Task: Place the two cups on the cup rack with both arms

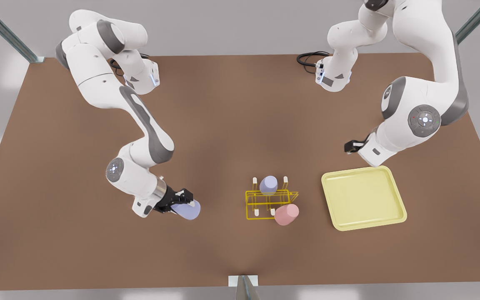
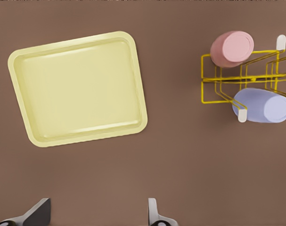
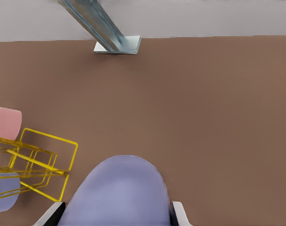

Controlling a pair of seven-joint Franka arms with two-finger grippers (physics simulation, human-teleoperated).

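Your right pincer sits low over the bench at the front view's left, clenched on a lavender cup. That cup lies tipped over, its long axis running out from the fingers toward the front view's right. That is the way the cup rack lies from it: near, but apart, with bare bench between.

The rack already carries one of the task's two cups. The lavender-blue cup sits on a far-side peg and the pink cup on a near-side corner peg, but the placing isn't done: the held cup is still to be placed.

If you move toward the rack, the held cup leads, and its nose would meet the wire frame first.

Past the rack, just beside it, lies the pale yellow tray. Your left pincer waits beyond the tray's far edge, released and empty, the nearer arm to the tray.
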